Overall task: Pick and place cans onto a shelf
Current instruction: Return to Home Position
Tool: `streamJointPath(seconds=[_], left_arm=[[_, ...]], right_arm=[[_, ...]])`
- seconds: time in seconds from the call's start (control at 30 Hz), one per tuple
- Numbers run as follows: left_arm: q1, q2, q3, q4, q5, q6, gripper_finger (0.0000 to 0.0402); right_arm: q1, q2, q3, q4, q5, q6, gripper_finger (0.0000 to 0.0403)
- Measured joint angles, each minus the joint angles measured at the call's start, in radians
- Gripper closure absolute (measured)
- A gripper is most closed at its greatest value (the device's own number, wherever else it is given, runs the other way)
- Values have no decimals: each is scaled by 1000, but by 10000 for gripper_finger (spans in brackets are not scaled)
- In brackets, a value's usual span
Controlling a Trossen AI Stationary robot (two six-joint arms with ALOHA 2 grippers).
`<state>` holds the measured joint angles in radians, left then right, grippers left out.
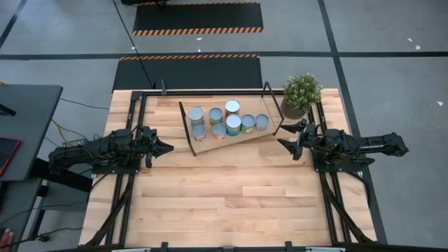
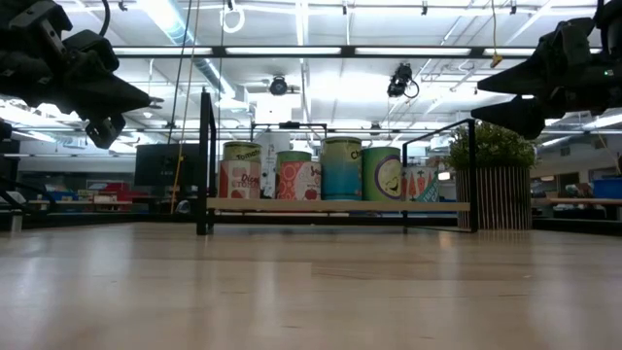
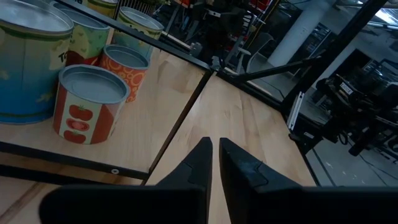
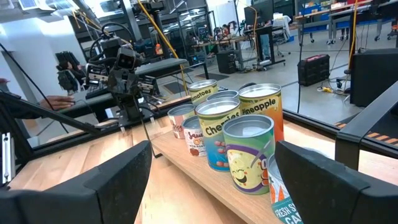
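Eight cans (image 1: 233, 124) stood upright, tops up, in two loose rows on one shelf (image 1: 210, 143). The shelf's long axis ran across the table (image 1: 231, 196), slightly skewed, from one gripper toward the other. It lay between both sets of fingertips, apart from each.

Left gripper (image 1: 168, 148) hovered off the shelf's left end, fingers (image 3: 199, 165) together. Right gripper (image 1: 281, 144) hovered off the right end, fingers (image 4: 118, 180) spread wide. One potted plant (image 1: 302, 92) stood beside the right gripper.

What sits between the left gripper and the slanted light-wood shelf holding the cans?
Only bare wooden tabletop; the high view shows it, with the left gripper short of the shelf.
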<state>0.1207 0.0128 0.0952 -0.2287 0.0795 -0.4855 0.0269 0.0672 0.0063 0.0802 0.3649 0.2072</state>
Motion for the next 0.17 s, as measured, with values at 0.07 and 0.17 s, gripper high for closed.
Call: streamJointPath(seconds=[0.07, 0.17], left_arm=[[0, 0, 0, 0, 0, 0, 367], [0, 0, 0, 0, 0, 0, 367]], right_arm=[[0, 0, 0, 0, 0, 0, 55], [0, 0, 0, 0, 0, 0, 55]])
